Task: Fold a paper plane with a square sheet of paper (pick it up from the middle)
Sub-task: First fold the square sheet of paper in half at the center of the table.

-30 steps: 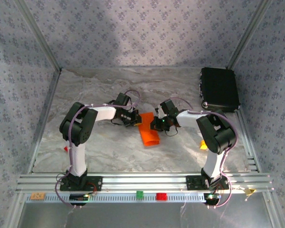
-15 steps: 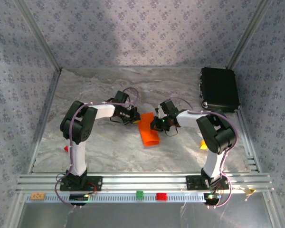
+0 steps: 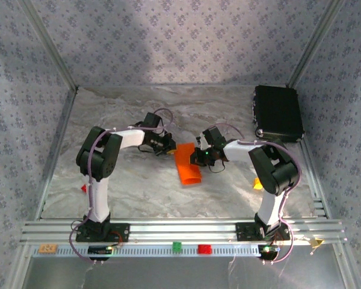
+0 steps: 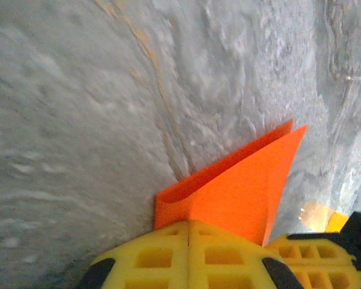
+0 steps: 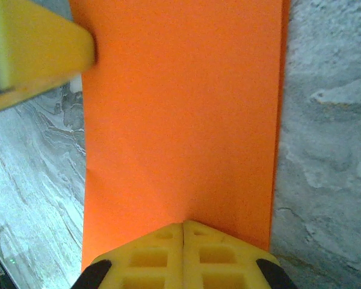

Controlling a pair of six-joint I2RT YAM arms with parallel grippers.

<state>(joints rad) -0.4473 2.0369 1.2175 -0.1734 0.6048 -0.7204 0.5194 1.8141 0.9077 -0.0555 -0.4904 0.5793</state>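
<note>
The square sheet of paper (image 3: 188, 165) lies near the middle of the table (image 3: 138, 198), already doubled into a long strip with two layers showing at one corner. The left gripper (image 3: 167, 146), fingers clenched, bears on its 11 o'clock corner. The right gripper (image 3: 197, 158), also clenched, presses its 2 o'clock edge. Only the centre fold looks done; the nose and wing folds seem still to come.

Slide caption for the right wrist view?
Right gripper, jaws shut, at the near edge of a folded bright orange paper sheet on the grey marbled table.
</note>
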